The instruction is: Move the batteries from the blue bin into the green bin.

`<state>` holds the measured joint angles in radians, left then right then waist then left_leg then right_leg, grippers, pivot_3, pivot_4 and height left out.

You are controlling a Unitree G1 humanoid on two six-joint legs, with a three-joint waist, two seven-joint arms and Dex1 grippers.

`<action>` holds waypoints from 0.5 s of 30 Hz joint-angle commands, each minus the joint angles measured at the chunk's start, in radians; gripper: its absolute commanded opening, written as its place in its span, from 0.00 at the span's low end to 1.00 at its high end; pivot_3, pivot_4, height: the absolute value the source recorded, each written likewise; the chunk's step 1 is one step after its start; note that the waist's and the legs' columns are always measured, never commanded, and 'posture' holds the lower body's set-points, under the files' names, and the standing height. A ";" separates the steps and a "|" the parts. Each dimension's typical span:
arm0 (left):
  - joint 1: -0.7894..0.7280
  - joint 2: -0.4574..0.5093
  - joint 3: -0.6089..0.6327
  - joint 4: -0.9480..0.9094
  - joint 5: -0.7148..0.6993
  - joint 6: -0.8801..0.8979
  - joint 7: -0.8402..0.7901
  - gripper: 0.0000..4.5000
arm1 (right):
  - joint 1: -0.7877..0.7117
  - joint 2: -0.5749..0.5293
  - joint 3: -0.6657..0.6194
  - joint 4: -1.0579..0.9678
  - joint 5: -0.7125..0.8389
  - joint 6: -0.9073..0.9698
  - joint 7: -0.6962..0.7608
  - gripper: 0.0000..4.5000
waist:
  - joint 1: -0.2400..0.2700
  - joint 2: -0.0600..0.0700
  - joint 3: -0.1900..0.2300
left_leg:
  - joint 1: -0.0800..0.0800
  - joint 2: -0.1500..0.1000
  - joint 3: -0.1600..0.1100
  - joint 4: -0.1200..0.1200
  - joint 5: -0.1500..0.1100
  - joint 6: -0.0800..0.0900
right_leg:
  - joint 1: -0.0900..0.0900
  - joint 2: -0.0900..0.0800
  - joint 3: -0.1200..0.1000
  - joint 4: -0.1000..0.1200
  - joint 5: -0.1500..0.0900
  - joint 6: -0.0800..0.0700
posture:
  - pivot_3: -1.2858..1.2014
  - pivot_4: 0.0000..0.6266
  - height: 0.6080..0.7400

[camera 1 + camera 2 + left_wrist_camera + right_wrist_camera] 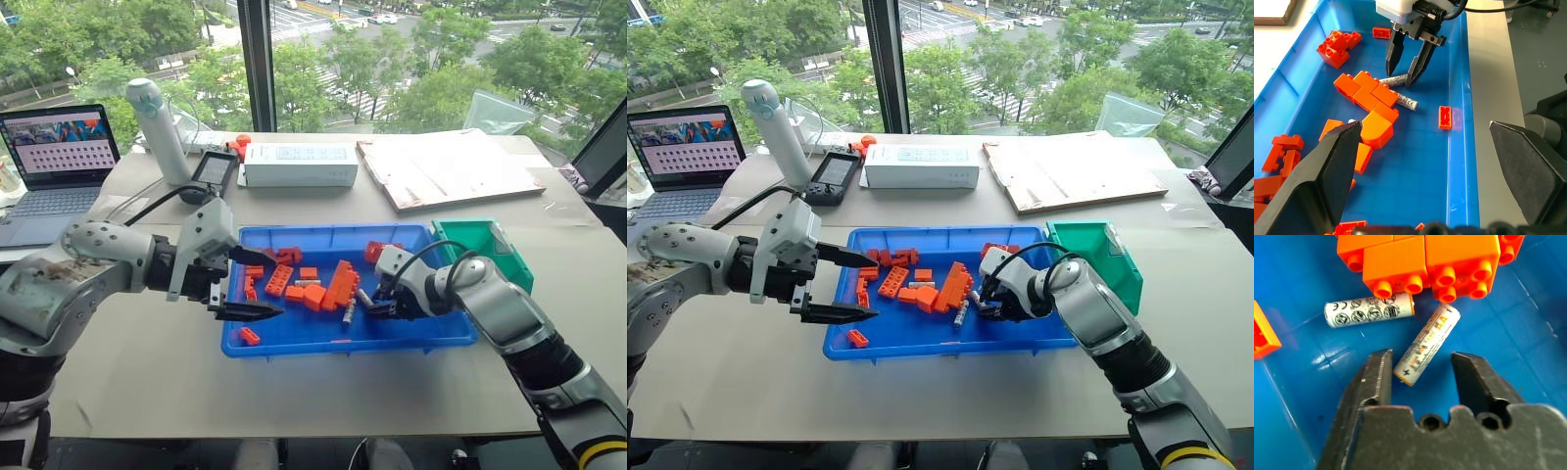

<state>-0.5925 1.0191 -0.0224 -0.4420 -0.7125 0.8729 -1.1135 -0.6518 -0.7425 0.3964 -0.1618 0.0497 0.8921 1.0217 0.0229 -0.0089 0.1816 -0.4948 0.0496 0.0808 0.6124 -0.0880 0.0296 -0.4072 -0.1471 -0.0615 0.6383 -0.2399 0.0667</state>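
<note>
The blue bin (294,338) lies in the middle of the table with orange bricks (338,284) scattered in it. Two batteries (1369,313) lie by the brick pile near its right end. My right gripper (1420,360) points down into the bin and straddles one battery (1427,342). Its fingers (1391,58) stand narrowly apart, with a gap still showing on one side of the battery. My left gripper (260,284) hovers wide open over the bin's left end, holding nothing. The green bin (480,245) stands against the blue bin's right end.
Behind the blue bin are a white box (299,164), a black handheld device (214,171), a white upright cylinder (162,127) and a flat board (451,166). A laptop (59,147) sits at the far left.
</note>
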 commanded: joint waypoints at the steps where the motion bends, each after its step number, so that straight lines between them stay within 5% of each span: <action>1: -0.049 -0.033 0.053 -0.013 -0.076 0.014 -0.006 1.00 | -0.068 -0.091 -0.035 0.036 -0.014 -0.105 0.062 0.07 | 0.003 0.000 0.000 | 0.000 0.000 0.000 0.000 0.000 0.000 | 0.000 0.000 0.000 0.000 0.000 0.000 | 0.52 0.24 1.00; 8: -0.075 -0.036 0.057 0.001 -0.093 0.022 -0.005 1.00 | -0.245 -0.227 -0.235 0.172 0.078 -0.156 0.150 0.05 | -0.005 0.000 0.001 | -0.001 0.000 0.000 -0.001 0.000 0.000 | 0.002 0.000 0.000 0.000 -0.001 0.000 | 0.52 0.24 1.00; 15: -0.080 -0.054 0.027 0.008 -0.068 -0.003 -0.011 1.00 | -0.313 -0.371 -0.238 0.423 -0.047 -0.301 0.117 0.05 | -0.001 -0.001 0.001 | 0.000 0.000 0.001 -0.003 0.000 0.000 | 0.001 0.000 0.000 -0.007 -0.001 0.000 | 0.52 0.24 1.00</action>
<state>-0.6572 0.9710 0.0040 -0.4220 -0.7873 0.8936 -1.1158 -0.9770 -1.0921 0.1702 0.2315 0.0228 0.6342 1.1279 0.0221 -0.0094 0.1821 -0.4950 0.0495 0.0816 0.6098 -0.0887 0.0306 -0.4056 -0.1472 -0.0615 0.6308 -0.2407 0.0667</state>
